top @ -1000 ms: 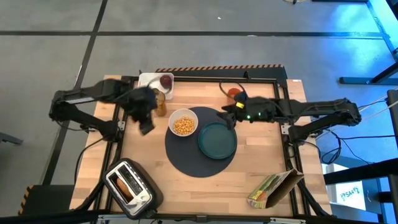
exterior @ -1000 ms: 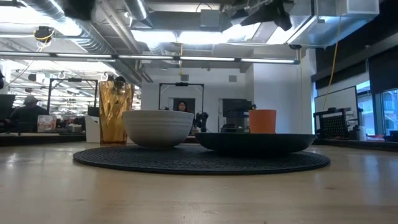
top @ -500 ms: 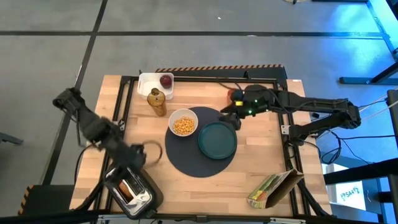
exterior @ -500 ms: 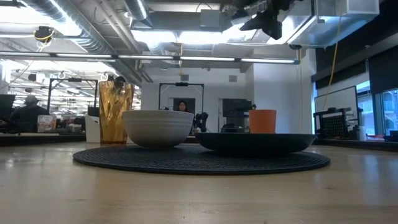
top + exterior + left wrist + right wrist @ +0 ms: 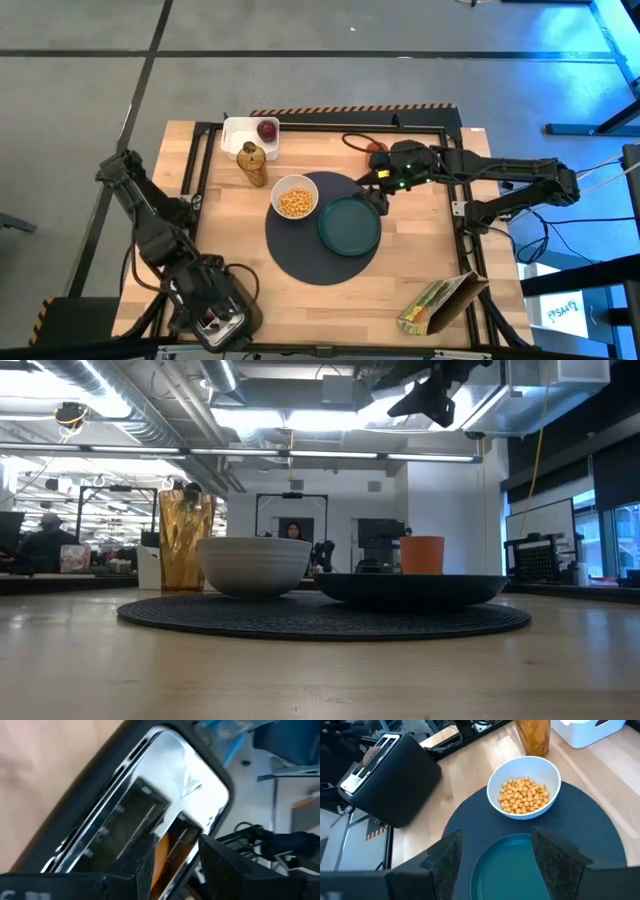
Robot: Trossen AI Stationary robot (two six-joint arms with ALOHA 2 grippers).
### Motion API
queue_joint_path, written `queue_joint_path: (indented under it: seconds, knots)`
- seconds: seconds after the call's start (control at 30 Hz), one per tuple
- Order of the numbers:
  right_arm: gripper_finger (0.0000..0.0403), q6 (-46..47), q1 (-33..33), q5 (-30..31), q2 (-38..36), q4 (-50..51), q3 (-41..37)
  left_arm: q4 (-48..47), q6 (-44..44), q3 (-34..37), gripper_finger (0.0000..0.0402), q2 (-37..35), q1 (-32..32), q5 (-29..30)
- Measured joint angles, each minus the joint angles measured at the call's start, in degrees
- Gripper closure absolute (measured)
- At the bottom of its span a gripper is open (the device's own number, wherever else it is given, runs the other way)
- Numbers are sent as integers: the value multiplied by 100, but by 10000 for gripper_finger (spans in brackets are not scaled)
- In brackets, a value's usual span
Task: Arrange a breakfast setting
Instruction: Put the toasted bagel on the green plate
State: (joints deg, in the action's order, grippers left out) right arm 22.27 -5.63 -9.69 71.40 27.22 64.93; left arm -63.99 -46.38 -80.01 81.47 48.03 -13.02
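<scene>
Near-left corner: toaster (image 5: 400, 780) on the worktop (image 5: 420, 250), mostly hidden from above by the left arm.
Left tool (image 5: 205, 300): low over the toaster's top, fingers (image 5: 145, 865) spread to either side of a slot, nothing pinched.
Bagel (image 5: 172, 845): brown, down in that slot, seen in the gap between the two fingers.
Near-right corner: cereal bag (image 5: 440, 300), lying on its side by the worktop's edge, well apart from the setting.
Centre: round dark mat (image 5: 300, 255), flat on the wood, carrying two pieces of tableware.
Plate (image 5: 350, 228): teal, bare, on the right part of the mat, partly over its edge.
Bowl (image 5: 255, 565): white, on the mat's far-left part, just beside the plate.
Cereal (image 5: 295, 203): yellow balls, filling the bowl's bottom.
Right tool (image 5: 378, 195): raised above the plate's far rim, fingers (image 5: 447, 855) spread wide, empty, aimed across plate and bowl.
Cup (image 5: 422, 555): orange, upright behind the plate, off the mat, under the right arm in the view from above.
Jar (image 5: 252, 165): amber, upright, behind the bowl and off the mat.
Far-left edge: white tray (image 5: 238, 130), just beyond the jar.
Fruit (image 5: 267, 129): dark red, round, sitting in the tray's right end.
</scene>
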Motion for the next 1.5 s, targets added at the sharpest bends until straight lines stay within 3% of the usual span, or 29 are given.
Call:
queue_joint_path:
  seconds: [0.4,0.53,0.97,1.2,1.37,1.5]
  knots:
    - [173,180,0,154,0,-59,0,-929,867,0,257,-15,244,-60]
    - [173,327,-2,311,0,-63,0,-1259,1046,0,257,-15,315,191]
    - [173,518,0,428,0,-454,0,-999,1364,0,322,-15,319,291]
    - [173,601,0,436,0,-483,0,-965,1511,0,327,-15,319,424]
    - [173,766,0,435,-2,-481,0,-762,1520,2,327,-15,315,41]
    - [173,791,0,435,-2,-481,0,-698,1531,2,321,-15,318,207]
